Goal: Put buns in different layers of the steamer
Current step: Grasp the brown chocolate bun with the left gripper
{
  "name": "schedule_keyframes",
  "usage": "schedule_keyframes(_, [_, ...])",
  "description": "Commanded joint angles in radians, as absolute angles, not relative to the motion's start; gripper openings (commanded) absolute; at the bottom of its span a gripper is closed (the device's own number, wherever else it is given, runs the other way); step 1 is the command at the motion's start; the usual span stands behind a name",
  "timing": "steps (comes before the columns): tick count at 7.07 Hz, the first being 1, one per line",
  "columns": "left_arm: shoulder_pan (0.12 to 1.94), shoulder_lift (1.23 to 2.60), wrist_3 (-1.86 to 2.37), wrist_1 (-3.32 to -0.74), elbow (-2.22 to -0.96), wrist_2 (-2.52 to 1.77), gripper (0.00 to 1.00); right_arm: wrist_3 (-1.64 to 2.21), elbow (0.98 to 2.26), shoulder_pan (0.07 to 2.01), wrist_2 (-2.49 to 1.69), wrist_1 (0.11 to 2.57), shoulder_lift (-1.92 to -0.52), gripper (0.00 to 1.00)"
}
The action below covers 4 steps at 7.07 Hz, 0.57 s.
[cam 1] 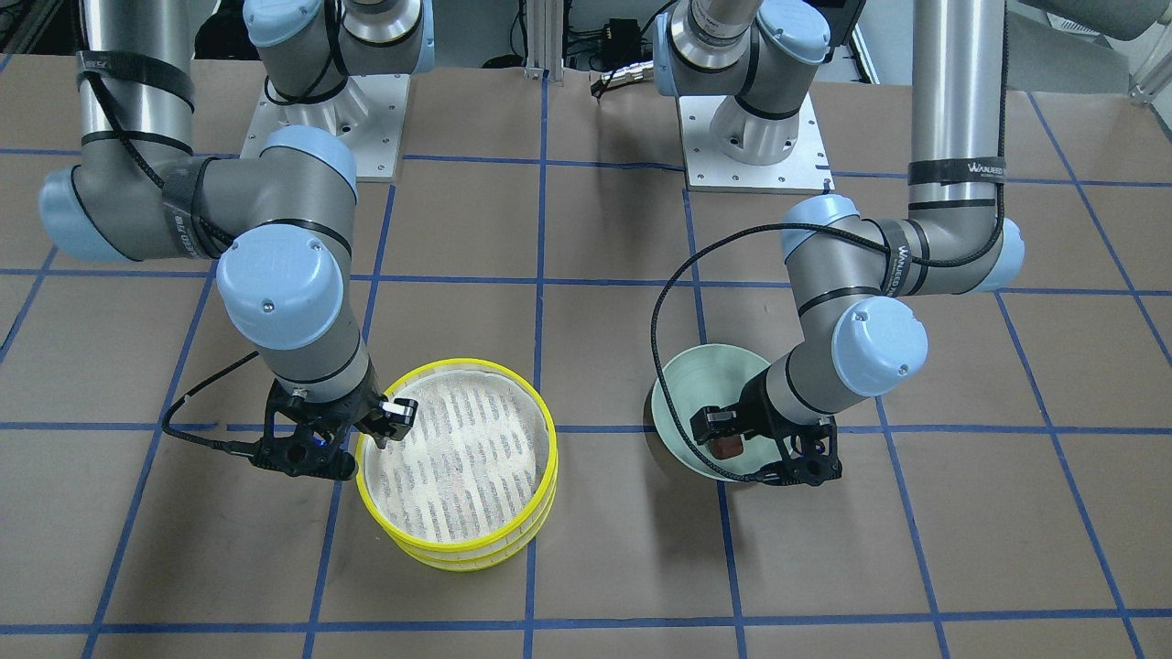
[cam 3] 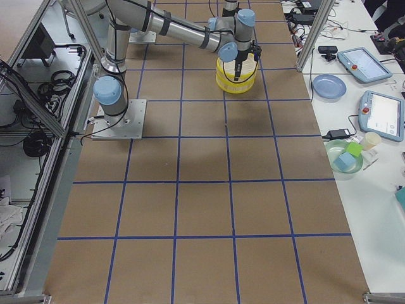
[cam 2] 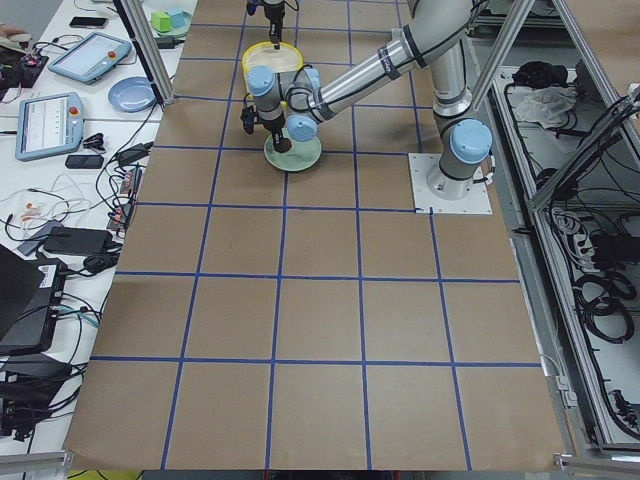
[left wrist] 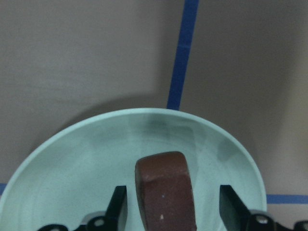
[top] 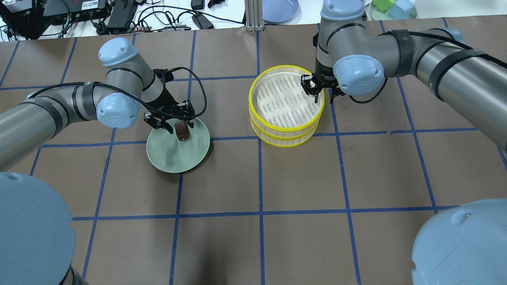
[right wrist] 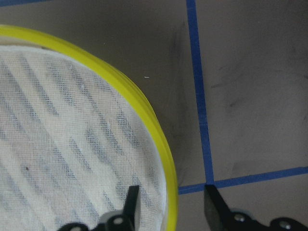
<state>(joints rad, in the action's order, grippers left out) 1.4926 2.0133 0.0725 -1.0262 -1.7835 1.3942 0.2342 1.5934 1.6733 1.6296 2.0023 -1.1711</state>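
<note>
The dark reddish-brown bun (left wrist: 166,192) lies on the pale green plate (top: 174,158). My left gripper (top: 178,126) is open and low over the plate, with one finger on each side of the bun and a gap on both sides. The steamer (top: 285,127) is two stacked yellow-rimmed trays, and its top liner (right wrist: 57,134) is bare. My right gripper (right wrist: 172,207) is open and straddles the top tray's rim (right wrist: 144,110), one finger inside and one outside. The cream-white bun is out of view.
The plate (cam 1: 682,394) and the steamer (cam 1: 458,549) stand about a grid square apart on the brown table. Both arm bases are bolted at the robot's side (cam 1: 751,137). A blue dish (top: 279,10) and cables lie beyond the table's far edge.
</note>
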Motion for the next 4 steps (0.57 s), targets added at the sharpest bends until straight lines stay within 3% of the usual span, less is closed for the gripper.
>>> schedule_keyframes(1, [1.493, 2.019, 0.054, -1.022, -1.784, 1.422, 0.02, 0.227, 1.571, 1.672, 1.620, 1.976, -1.250, 1.00])
schedule_keyframes(4, [1.500, 1.962, 0.016, -1.016, -1.764, 1.430, 0.01, 0.221, 1.423, 1.663, 1.565, 1.588, -1.421, 1.00])
